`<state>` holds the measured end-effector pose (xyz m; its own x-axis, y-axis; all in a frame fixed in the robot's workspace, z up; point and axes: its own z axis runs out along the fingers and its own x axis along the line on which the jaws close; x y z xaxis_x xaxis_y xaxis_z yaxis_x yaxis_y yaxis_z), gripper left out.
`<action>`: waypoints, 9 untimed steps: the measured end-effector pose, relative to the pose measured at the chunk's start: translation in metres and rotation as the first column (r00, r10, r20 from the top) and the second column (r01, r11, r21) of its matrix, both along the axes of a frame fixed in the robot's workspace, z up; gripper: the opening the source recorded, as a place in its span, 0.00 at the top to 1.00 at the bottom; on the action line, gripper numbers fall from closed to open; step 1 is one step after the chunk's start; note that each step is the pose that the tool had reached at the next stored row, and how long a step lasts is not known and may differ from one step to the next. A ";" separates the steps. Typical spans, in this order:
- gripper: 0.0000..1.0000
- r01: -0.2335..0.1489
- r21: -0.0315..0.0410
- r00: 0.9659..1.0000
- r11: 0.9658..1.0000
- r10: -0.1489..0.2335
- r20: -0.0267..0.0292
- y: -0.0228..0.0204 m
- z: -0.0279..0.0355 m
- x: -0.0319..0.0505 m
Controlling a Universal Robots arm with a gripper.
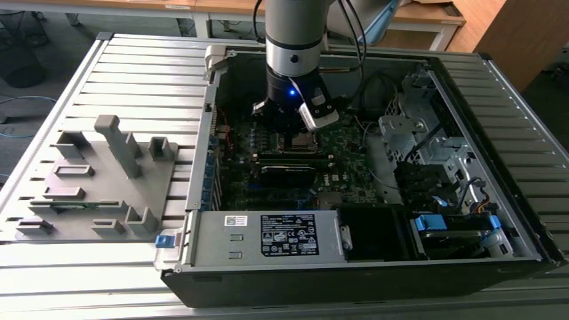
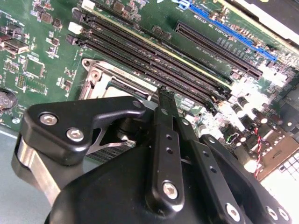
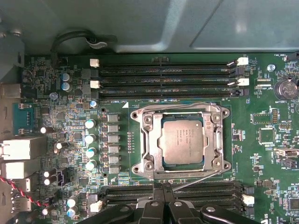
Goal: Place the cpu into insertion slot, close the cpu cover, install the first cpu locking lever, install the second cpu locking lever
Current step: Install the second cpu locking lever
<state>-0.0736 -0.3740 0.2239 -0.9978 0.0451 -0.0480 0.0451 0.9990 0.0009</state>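
Lab: open computer case (image 1: 374, 200) on slatted bench (image 1: 133, 80), wooden desks (image 1: 418, 13).

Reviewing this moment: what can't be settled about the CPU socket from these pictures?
- Exterior view: the insertion slot is hidden behind the gripper.
- Second wrist view: the gripper covers most of the socket, so the cpu is unseen.
- First wrist view: the cpu sits inside the cpu cover; whether the locking levers are latched is unclear.

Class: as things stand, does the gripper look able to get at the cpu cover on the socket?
Probably yes. The gripper hangs just beside the cpu cover, inside the open case, and nothing lies between them in the first wrist view.
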 end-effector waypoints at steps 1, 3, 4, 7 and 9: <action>0.89 0.000 0.000 1.000 1.000 0.000 0.000 0.0000 0.0000 0.0000; 0.89 0.000 0.000 1.000 1.000 0.000 0.000 0.0000 0.0000 0.0000; 0.89 0.000 0.000 1.000 1.000 0.000 0.000 0.0000 -0.0001 -0.0004; 0.89 0.000 0.000 1.000 1.000 0.000 0.000 0.0000 -0.0002 -0.0033; 0.89 0.000 0.000 1.000 1.000 0.000 0.000 0.0000 -0.0002 -0.0035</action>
<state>-0.0771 -0.3740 0.2238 -0.9978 0.0450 -0.0480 0.0450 0.9990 0.0010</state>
